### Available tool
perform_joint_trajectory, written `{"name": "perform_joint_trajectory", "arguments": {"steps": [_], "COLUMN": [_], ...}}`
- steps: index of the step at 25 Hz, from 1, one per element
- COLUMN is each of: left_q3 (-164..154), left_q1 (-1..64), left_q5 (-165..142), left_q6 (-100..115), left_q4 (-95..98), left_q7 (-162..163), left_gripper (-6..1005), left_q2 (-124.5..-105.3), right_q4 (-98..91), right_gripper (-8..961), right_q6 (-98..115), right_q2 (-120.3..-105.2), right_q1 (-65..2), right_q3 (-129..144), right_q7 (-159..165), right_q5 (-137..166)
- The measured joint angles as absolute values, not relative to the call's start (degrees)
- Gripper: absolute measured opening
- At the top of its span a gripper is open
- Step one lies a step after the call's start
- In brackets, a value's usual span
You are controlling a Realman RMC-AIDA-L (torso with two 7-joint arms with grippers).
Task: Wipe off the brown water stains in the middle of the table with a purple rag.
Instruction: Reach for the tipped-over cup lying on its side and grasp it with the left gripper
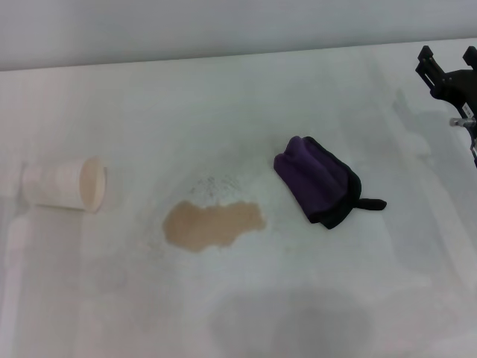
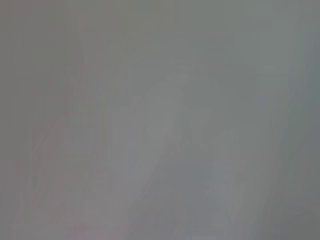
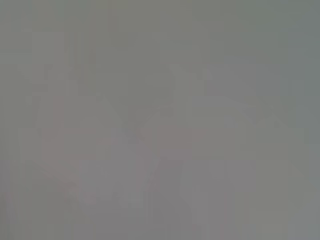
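A white, slightly glossy table (image 1: 313, 298) fills the head view. Near its middle lies a flat, light-brown puddle, the brown water stains (image 1: 212, 224), an irregular blob stretched sideways, with faint grey speckled marks (image 1: 215, 184) just behind it. To the robot's right of the puddle, close by but not touching it, sits the purple rag (image 1: 316, 179), a bunched dark purple cloth with black edging and a small black loop tail pointing farther right. Nothing is holding the rag. Well apart on the robot's left, a white paper cup (image 1: 65, 184) lies on its side with its open mouth facing toward the puddle. The right gripper (image 1: 447, 61) shows at the far right edge of the view, above the table and well away from the rag; its two black fingers stand apart, holding nothing. The left gripper is out of sight. Both wrist views show only a featureless grey blur.
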State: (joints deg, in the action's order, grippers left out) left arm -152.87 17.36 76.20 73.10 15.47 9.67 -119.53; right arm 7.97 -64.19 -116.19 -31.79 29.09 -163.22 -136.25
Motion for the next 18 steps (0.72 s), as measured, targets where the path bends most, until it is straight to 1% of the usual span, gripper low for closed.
{"name": "perform_joint_trajectory", "arguments": {"steps": [18], "left_q3": [-153.11], "left_q1": [17.16], "left_q5": [76.20], "left_q6": [74.89], "left_q4": [15.95], "left_q7": [9.67], "left_gripper": [890], "left_q2": [-119.49], "right_q4": [8.13], "right_gripper": [856], "right_q6": [-63.89], "right_q2": [-116.19], "right_q1": [-32.17], "right_q3": [28.83], "right_q7": [-163.21], "right_q5": [-136.23]}}
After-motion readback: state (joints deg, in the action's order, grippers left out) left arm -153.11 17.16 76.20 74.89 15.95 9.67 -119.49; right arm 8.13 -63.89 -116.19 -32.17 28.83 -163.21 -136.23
